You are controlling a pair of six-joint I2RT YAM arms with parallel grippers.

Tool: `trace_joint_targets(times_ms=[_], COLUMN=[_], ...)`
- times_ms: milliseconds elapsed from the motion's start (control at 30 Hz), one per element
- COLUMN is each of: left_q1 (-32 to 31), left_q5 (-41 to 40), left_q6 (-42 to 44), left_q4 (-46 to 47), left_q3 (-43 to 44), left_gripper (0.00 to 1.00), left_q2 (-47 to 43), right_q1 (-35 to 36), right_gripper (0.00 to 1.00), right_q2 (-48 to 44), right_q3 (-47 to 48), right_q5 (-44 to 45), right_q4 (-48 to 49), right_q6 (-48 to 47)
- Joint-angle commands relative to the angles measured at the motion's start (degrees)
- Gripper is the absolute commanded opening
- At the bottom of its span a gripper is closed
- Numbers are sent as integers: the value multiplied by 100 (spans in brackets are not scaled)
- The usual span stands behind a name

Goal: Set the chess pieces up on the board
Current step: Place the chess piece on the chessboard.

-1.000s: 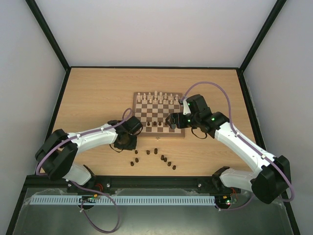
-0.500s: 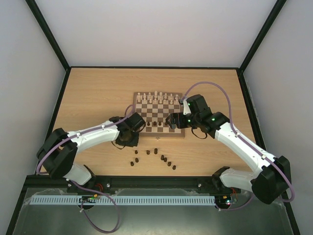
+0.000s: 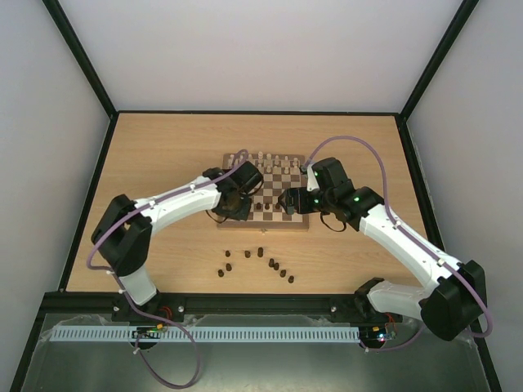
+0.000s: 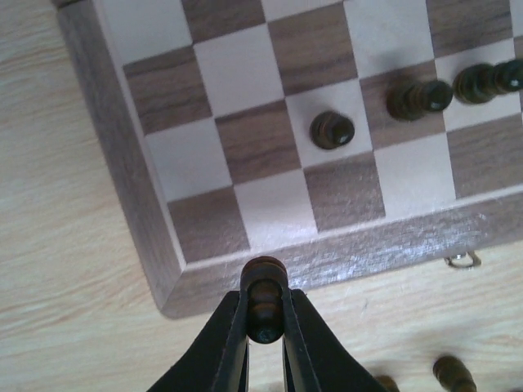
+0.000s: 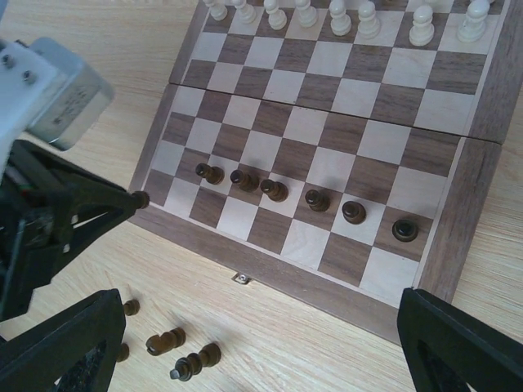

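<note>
Your left gripper [image 4: 265, 309] is pinched tight on one dark pawn [image 4: 264, 273], which stands upright between the finger pads and sits over the near-left corner of the board [image 4: 122, 188], above its border strip. Your right gripper [image 5: 257, 306] has its jaws spread wide with nothing between them, above the board's near-right part. On the board, six dark pawns [image 5: 317, 198] stand in a line along the second row from the near edge. The leftmost two squares of that row are bare, and the near row has no pieces. The cream pieces [image 5: 339, 16] fill the far rows. A small metal clasp [image 5: 241, 278] sits on the board's near edge. Just off that edge, loose dark pieces [image 3: 261, 261] stand scattered on the tabletop [image 3: 163, 155], all of them upright. The tabletop is pale wood grain with a thin black rim. Plain pale walls [image 3: 245, 49] stand beyond the board, with black frame posts [image 3: 80, 57] at the corners. Behind the arm bases runs a white perforated strip [image 3: 245, 334].
</note>
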Motion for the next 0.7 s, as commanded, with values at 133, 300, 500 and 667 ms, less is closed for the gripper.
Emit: trace_joint_targets(times_ms=[133, 300, 500, 667], left_q1=[164, 250, 347, 395], left_q5=[-11, -70, -126, -98], left_q6=[493, 578, 631, 668], left_q4=[-174, -122, -33, 42], left_q3=[769, 920, 934, 955], left_gripper=[12, 12, 12, 12], left_q2=[734, 1033, 1200, 1266], right_q1=[-10, -10, -7, -14], right_gripper=[92, 92, 92, 92], right_q2=[-247, -241, -232, -227], right_q3=[2, -4, -20, -26], right_q5=[211, 199, 143, 123], right_q4=[-172, -163, -140, -138], right_q6=[-27, -27, -26, -27])
